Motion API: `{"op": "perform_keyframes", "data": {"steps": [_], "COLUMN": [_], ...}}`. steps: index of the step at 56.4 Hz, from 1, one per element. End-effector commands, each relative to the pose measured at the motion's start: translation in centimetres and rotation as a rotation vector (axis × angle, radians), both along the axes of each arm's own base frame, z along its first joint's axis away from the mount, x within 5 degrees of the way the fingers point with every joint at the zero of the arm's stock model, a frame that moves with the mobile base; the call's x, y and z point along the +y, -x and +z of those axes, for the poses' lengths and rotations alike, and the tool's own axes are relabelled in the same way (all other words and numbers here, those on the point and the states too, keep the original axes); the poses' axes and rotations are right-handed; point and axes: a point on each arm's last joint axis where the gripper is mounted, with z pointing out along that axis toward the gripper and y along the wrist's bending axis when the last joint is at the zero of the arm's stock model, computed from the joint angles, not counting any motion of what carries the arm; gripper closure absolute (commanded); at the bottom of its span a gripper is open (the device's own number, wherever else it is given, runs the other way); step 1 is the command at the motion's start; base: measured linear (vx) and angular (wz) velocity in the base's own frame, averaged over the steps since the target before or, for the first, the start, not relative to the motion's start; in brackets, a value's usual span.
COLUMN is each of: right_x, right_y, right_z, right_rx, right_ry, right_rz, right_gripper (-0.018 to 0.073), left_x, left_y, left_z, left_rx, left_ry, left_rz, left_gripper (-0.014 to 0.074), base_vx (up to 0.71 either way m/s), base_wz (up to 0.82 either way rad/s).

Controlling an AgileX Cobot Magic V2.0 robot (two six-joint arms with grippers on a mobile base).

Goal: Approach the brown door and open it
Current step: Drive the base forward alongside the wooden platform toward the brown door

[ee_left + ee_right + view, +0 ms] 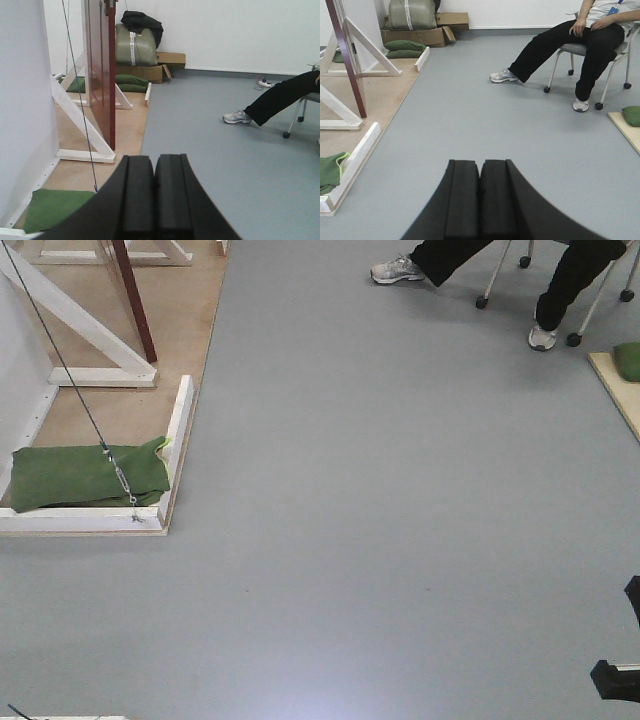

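Door runs off the top edge, seen nearly edge-on, so its face barely shows. Seated person is cropped at the chest; the front view catches only legs.

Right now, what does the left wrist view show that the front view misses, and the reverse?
Only the left wrist: the shut left tool, the tall face of the door, the boxes and olive bag by the back wall. Only the front: the turnbuckle on the cable, a second board at right carrying a green cushion. Both: the door's foot, white braces, the green pad, grey floor, the seated person's shoe.
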Motion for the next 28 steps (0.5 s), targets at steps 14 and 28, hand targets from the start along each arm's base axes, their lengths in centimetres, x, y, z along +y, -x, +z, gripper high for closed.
{"op": "perform_keyframes", "data": {"steps": [14,28], "right_x": [-0.05,-0.05], "right_y": [-0.08,-0.08], "right_z": [0.62,0.62], "right_rx": [-0.087,-0.087], "right_ry": [0.004,0.004], "right_rz": [-0.006,-0.006], "right_gripper": [0.0559,0.0559], "left_x": [-0.07,-0.07], "left_y": [0.18,0.18], "left_z": [1.31,1.31], "left_rx": [-0.105,-0.105], "left_ry": [0.000,0.000], "left_rz": [-0.010,-0.010], "left_gripper": [0.0599,0.0599], "base_vx": [0.06,0.14], "base_wz": [0.01,0.01]}}
